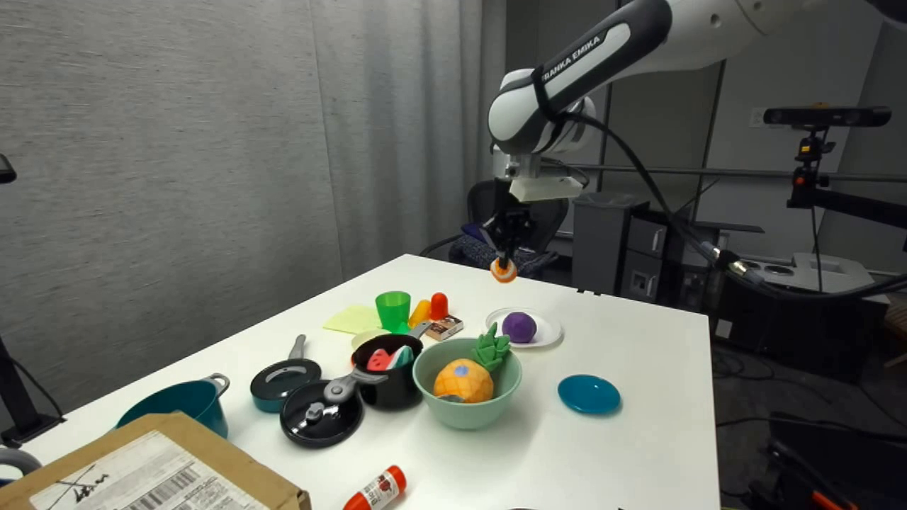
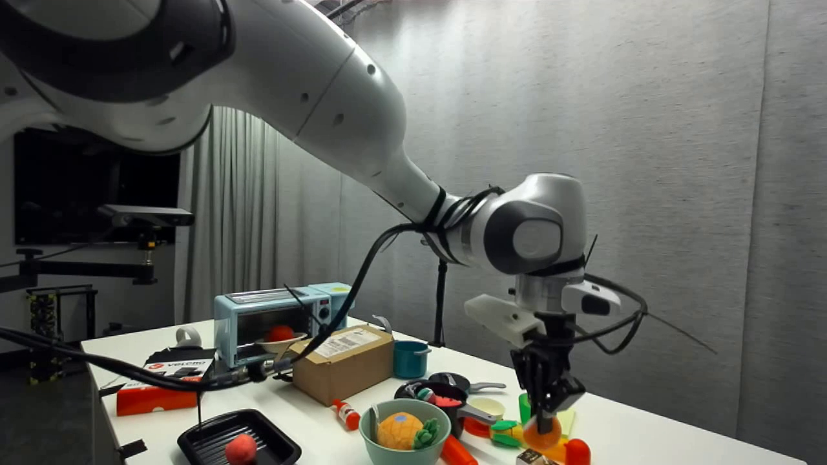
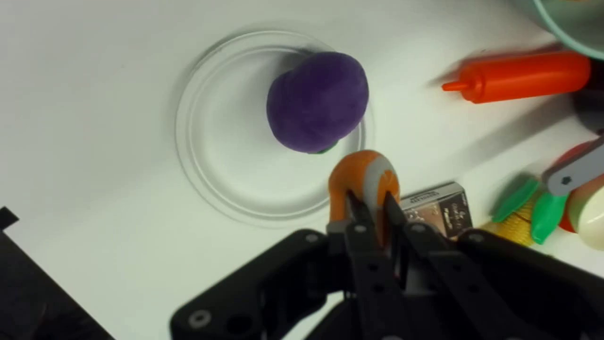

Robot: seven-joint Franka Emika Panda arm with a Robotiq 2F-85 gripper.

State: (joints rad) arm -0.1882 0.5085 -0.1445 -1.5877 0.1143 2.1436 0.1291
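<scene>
My gripper (image 3: 369,194) is shut on a small orange toy fruit slice (image 3: 348,171) with a pale ring, its fingertips pressed on either side of it. In both exterior views the slice (image 1: 504,274) hangs in the air above the white table. A round purple toy (image 3: 321,101) rests on a white plate (image 3: 226,141); in the wrist view the held slice overlaps that plate's rim. Beside the plate lies a small chocolate box (image 3: 436,208), partly hidden by the gripper. In an exterior view the slice (image 2: 533,440) is partly covered by a black finger.
A green bowl (image 1: 464,418) holds a toy pineapple (image 1: 464,382). Near it stand a black pot (image 1: 388,393), pans and lids. A red bottle (image 3: 528,75), green cup (image 1: 393,310), teal plate (image 1: 589,394) and cardboard box (image 2: 349,371) are also on the table.
</scene>
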